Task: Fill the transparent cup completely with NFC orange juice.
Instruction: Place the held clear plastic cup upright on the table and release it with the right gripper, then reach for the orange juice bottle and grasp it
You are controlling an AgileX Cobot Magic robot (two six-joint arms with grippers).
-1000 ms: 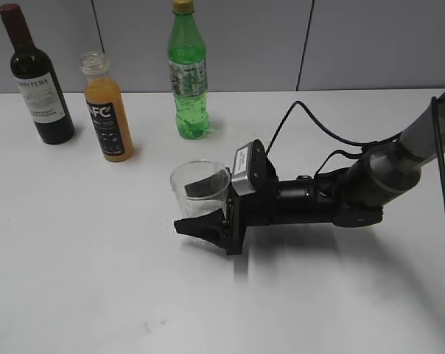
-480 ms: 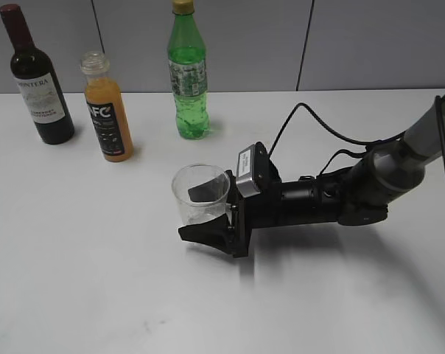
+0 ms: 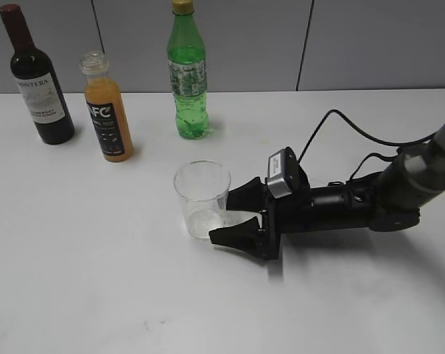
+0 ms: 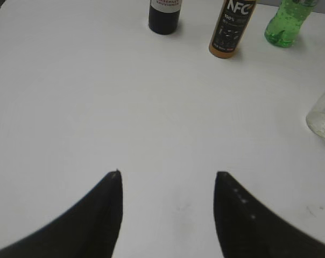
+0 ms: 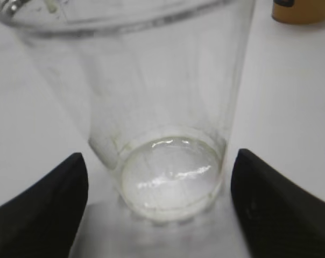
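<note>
The transparent cup [image 3: 202,198] stands upright and empty on the white table, left of my right gripper [image 3: 219,217]. That gripper lies low along the table, open, its black fingertips just at the cup's right side. In the right wrist view the cup [image 5: 152,107] fills the frame, with the right gripper [image 5: 158,156] spread wider than its base and apart from it. The NFC orange juice bottle [image 3: 108,110] stands at the back left, full, with no cap. My left gripper [image 4: 168,173] hangs open over bare table, the NFC bottle [image 4: 232,27] far ahead and the cup [image 4: 324,115] at the right edge.
A dark wine bottle [image 3: 38,81] stands left of the juice bottle, and a green soda bottle [image 3: 187,74] stands behind the cup. A black cable [image 3: 340,122] trails behind the right arm. A grey wall closes the table's far edge.
My right gripper has opened wider and drawn back to the right, but its fingertips still flank the cup. The cup stays standing on the table.
</note>
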